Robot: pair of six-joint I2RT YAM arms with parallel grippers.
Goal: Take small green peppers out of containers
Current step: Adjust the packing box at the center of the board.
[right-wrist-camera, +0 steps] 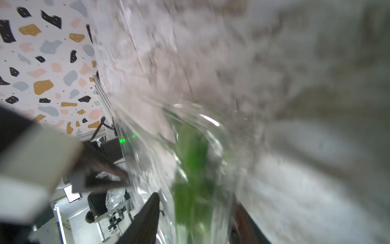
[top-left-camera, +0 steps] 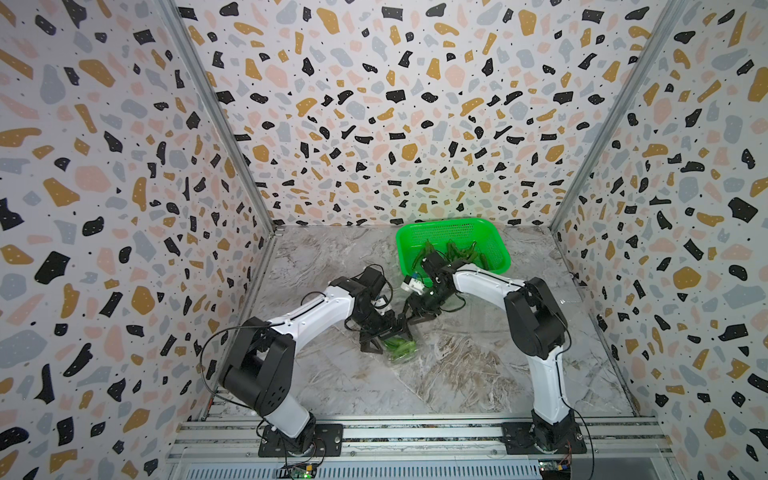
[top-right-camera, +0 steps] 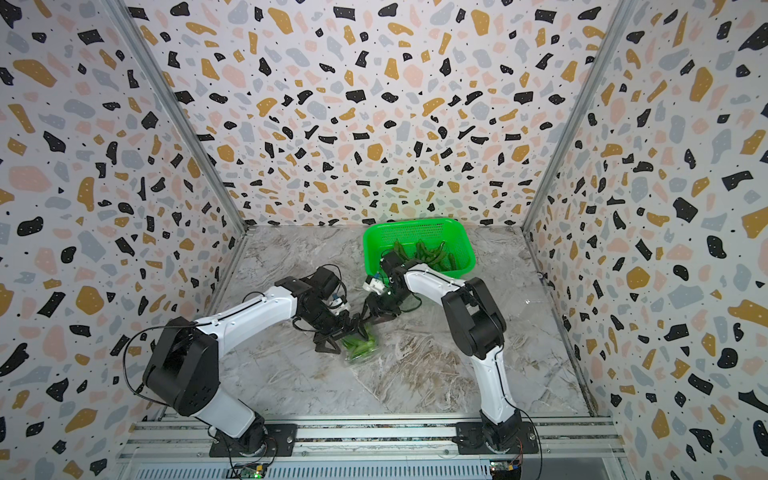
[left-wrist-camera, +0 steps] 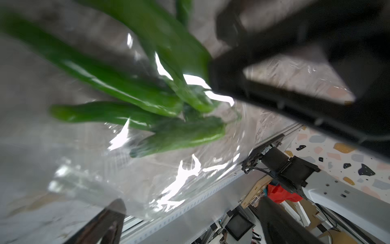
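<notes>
Clear container w/ peppers sits centre-frame in both top views. The left gripper & right gripper straddle it; we can't tell if either's clamped. We'd judge it light, flimsy, slick: pinch the rim.

**Marbled worktop with a basket and a clear box**

The grey-brown marbled worktop carries a green perforated basket at its far edge, right of the frame centre. At mid-frame is a clear container with small green peppers. Whether it rests on the surface is unclear.
</notes>
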